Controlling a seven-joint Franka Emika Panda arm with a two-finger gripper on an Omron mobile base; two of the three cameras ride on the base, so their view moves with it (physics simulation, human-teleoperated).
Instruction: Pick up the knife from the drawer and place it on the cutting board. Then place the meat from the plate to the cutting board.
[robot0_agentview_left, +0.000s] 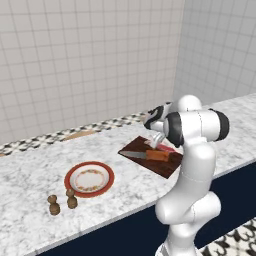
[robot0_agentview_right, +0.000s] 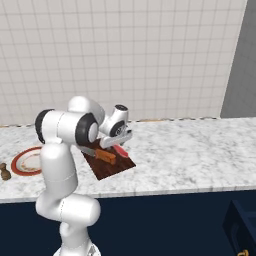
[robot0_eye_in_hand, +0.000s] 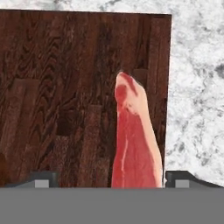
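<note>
A white robot arm reached over a speckled marble counter (robot0_agentview_left: 30, 170), its end effector (robot0_eye_in_hand: 109, 177) hanging just above the dark wooden cutting board (robot0_eye_in_hand: 57, 87). In the hand view, the two finger tips (robot0_eye_in_hand: 43, 179) stood spread wide, one on each side of the red-pink meat (robot0_eye_in_hand: 133, 140), with a gap between them and it, so nothing was pinched. The meat lay flat on the board near one long edge, apparently just set down there. The knife (robot0_agentview_left: 149, 155) rested on the same board beside it, orange handle toward the arm (blade pointing away toward the plate side). Both task things thus seemed to be in place. To the left, well apart, sat the red-rimmed plate (robot0_agentview_left: 89, 179), now bare, and two small brown shakers (robot0_agentview_left: 62, 201) near the counter's front edge. Nothing crowded the board; only the arm's own bulk blocked part of it from the base cameras.
</note>
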